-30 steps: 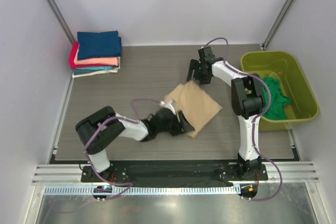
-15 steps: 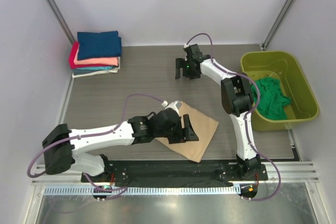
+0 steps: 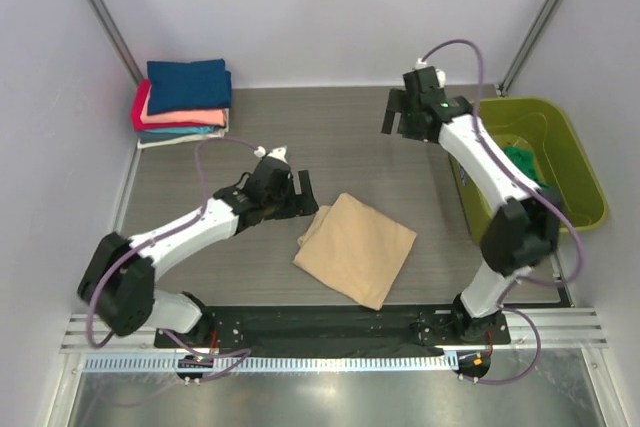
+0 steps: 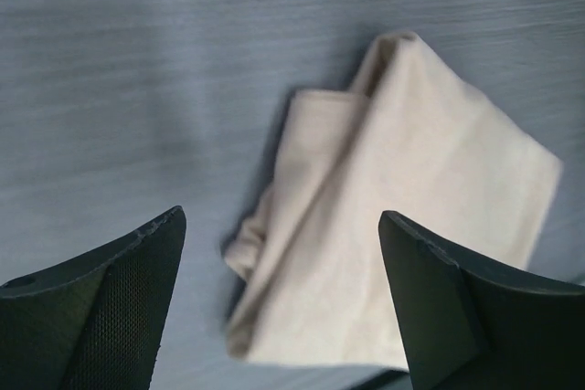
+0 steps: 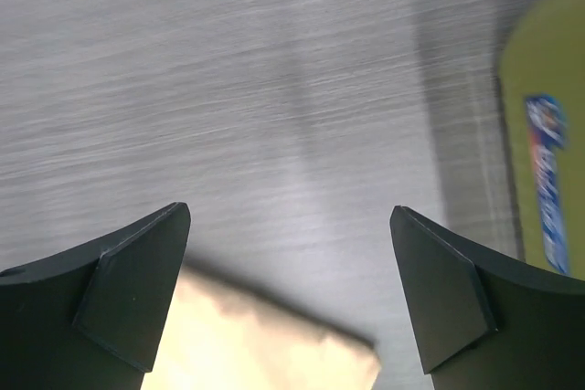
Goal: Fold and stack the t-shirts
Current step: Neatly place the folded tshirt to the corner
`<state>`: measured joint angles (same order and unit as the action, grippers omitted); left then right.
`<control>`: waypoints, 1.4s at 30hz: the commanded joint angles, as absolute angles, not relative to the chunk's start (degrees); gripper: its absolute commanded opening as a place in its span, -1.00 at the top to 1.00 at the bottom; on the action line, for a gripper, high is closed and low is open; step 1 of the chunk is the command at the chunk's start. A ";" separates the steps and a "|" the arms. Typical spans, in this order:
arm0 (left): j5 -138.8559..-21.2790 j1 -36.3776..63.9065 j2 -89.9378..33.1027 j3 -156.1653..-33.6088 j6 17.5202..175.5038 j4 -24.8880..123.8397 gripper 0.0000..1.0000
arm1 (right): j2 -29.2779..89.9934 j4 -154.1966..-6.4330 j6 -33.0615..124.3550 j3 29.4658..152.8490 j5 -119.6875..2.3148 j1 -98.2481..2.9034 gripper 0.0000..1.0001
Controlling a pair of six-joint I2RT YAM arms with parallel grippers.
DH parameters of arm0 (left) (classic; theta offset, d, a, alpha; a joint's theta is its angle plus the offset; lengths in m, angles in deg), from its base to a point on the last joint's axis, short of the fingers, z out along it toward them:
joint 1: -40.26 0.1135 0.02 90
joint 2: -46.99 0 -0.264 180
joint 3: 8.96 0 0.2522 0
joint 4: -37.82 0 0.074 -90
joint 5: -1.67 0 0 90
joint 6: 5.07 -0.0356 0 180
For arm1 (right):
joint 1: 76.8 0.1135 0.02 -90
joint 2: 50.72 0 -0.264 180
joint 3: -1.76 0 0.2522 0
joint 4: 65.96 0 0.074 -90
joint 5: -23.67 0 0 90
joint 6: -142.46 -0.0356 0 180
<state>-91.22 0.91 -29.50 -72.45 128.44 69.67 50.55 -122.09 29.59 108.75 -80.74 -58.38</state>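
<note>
**Tub (image 3: 520, 102) holds one green tee (image 3: 520, 159); tan tee (image 3: 355, 250) lies folded on worktop (image 3: 340, 137)**

Tub: lime-green plastic, rectangular, at the right edge of the worktop. Contents: the green tee, crumpled and unfolded, partly hidden behind the right arm.

Tan tee: folded to a rough rectangle, flat on the worktop near front centre, well apart from the tub. Its left edge is rumpled, with the folded layers showing in the left wrist view.

Stack (image 3: 185, 107): back left corner of the worktop. Folded tees, navy on top, coral under it, red and teal edges lower down, a pale layer at the bottom.

Left pincer (image 3: 303, 195): jaws spread wide, nothing between them. It sits just left of the tan tee and does not touch it.

Right pincer (image 3: 392, 115): jaws spread wide, empty, over bare worktop towards the back, near the tub's left wall. Its camera catches a corner of the tan tee at the bottom edge and the tub's rim at the right.
</note>
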 commanded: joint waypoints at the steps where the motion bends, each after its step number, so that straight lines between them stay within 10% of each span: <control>1: -88.68 3.51 -37.80 -76.58 117.46 58.80 -0.74 | 38.34 -124.98 26.89 103.08 -81.46 -57.11 -0.96; 13: -69.98 7.13 -57.24 -77.76 121.83 42.65 -0.74 | 18.37 -129.46 27.41 89.97 -80.47 -57.11 -0.99; 42: -59.68 2.65 -66.91 -71.41 126.94 31.98 -0.58 | 18.18 -127.97 27.85 84.61 -80.74 -57.11 -0.99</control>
